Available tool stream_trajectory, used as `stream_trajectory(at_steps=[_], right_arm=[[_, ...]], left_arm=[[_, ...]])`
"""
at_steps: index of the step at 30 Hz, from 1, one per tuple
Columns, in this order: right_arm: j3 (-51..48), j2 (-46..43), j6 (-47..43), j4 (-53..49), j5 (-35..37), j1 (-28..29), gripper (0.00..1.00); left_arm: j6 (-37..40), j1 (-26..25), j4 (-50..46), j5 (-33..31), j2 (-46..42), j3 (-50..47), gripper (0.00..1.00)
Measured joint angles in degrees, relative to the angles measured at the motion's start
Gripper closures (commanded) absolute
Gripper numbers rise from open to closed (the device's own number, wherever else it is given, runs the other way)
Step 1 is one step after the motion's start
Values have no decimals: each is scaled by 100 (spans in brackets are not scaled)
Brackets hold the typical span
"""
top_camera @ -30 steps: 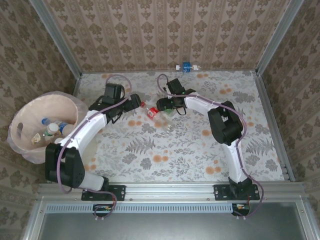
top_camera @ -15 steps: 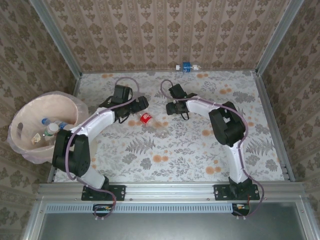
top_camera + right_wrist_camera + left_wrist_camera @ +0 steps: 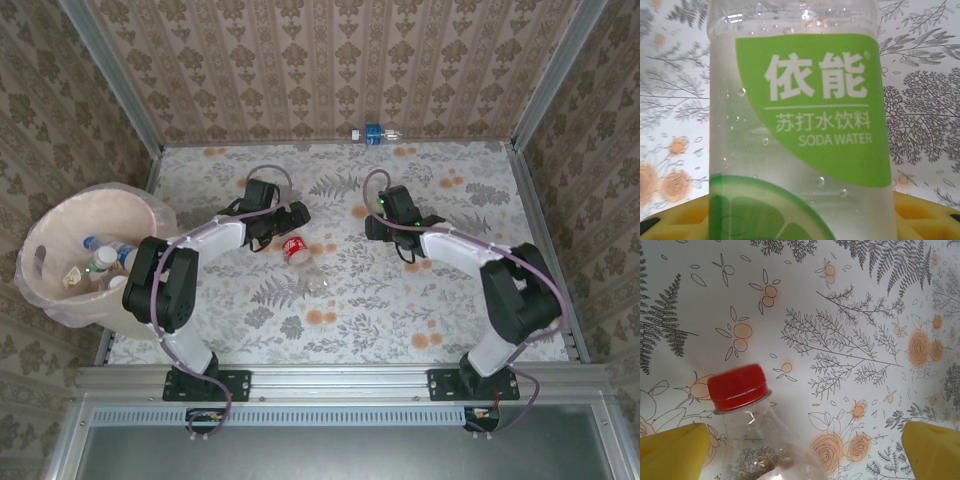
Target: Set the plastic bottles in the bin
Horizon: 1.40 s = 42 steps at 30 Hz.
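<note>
A clear bottle with a red label (image 3: 297, 250) and red cap (image 3: 737, 387) lies on the flowered table. My left gripper (image 3: 293, 216) hovers just beyond it, open, its yellow fingers (image 3: 675, 446) wide on either side of the bottle's neck without touching it. My right gripper (image 3: 372, 227) is shut on a green-labelled soda water bottle (image 3: 800, 125), whose body sits between the yellow pads (image 3: 927, 210). A blue-labelled bottle (image 3: 373, 133) lies against the back wall. The peach bin (image 3: 60, 215) stands at the left with several bottles (image 3: 100, 257) inside.
Patterned walls close the table on three sides, with metal rails (image 3: 535, 230) along the edges. The bin's plastic liner bulges over its rim beside the left arm's elbow (image 3: 165, 275). Open tabletop lies between the arms and the near edge.
My right gripper has closed on the green-labelled bottle and drawn it to the right. My left gripper has swung right, and the red-labelled bottle has shifted nearer.
</note>
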Motion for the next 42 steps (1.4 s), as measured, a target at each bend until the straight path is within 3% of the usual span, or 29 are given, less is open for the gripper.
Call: stream_trajectory(at_steps=[10,25,31,37,42], right_arm=[[-966,-935,140,632,-337,2,45],[-1152,-1012,-166,1290,-1139,74,44],[-1182,-1014,-299,1523,-1528,190,44],[-1185,-1014,-319,1899,-1784,302,44],[-1182,-1014,-328,2194,-1945,343,44]], left_arm=[[-66,-138,33,44,0,48,0],[-101,-321,-11,94,-59,63,0],[-50,-356,348,588,-721,63,0],[282,-826,739,1110,-1001,411,0],[378,-1143,682,1134,-979,627,0]])
